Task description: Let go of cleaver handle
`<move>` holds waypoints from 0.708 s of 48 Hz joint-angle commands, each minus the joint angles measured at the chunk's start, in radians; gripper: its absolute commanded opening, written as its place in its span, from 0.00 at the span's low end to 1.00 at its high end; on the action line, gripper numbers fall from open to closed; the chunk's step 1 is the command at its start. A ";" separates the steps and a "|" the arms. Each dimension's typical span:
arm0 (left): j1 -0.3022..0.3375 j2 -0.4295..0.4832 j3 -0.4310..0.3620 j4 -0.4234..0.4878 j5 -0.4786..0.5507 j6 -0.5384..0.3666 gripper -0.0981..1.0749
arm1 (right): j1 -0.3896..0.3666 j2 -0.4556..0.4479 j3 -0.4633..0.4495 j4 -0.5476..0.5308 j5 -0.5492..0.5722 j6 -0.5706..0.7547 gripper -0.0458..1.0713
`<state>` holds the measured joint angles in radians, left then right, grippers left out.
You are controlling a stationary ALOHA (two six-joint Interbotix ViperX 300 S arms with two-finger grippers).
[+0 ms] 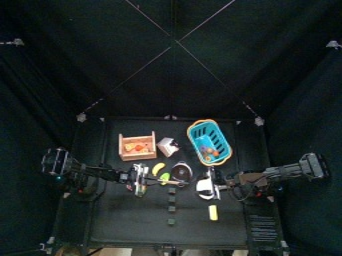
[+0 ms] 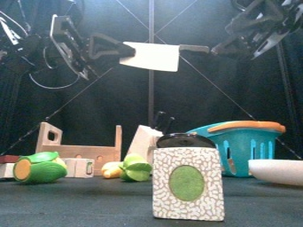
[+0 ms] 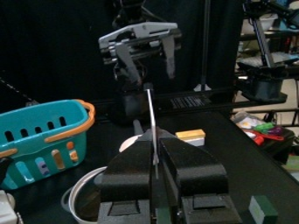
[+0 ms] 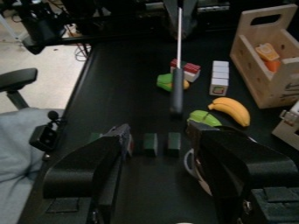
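Note:
The cleaver hangs level in the air above the table. In the front view its white blade [image 2: 151,56] points left and its dark handle [image 2: 197,49] points right. My left gripper [image 3: 155,150] is shut on the blade, seen edge-on as a thin line [image 3: 151,114]. It grips the blade's left end in the front view [image 2: 104,44]. My right gripper [image 4: 158,140] is open. Its jaws stand wide apart on either side of the handle's end [image 4: 177,94] without touching it. In the front view it [image 2: 225,46] sits at the handle's right end.
On the table below stand a wooden crate [image 2: 78,147], a teal basket with an orange rim [image 2: 240,144], a row of small green blocks [image 2: 187,183], a white bowl [image 2: 279,170], a banana [image 4: 232,110] and green vegetables [image 2: 41,168].

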<state>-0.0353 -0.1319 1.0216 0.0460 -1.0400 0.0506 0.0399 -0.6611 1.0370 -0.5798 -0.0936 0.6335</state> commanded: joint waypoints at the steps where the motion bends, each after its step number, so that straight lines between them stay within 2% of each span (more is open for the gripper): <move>1: -0.008 -0.002 -0.021 -0.002 -0.011 0.002 0.45 | -0.005 -0.015 0.009 -0.006 -0.028 -0.002 0.84; 9: -0.035 0.002 -0.023 -0.011 -0.011 0.000 0.45 | -0.029 -0.058 0.017 -0.008 -0.048 -0.002 0.84; 20: -0.041 0.005 -0.037 -0.044 -0.023 0.002 0.45 | -0.057 -0.130 0.054 -0.012 -0.087 -0.005 0.84; 34: -0.041 0.009 -0.043 -0.060 -0.023 0.005 0.45 | -0.087 -0.103 0.057 -0.009 -0.169 -0.005 0.84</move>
<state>-0.0767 -0.1227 1.0063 -0.0123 -1.0523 0.0522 -0.0353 -0.7793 1.1106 -0.5921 -0.2332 0.6305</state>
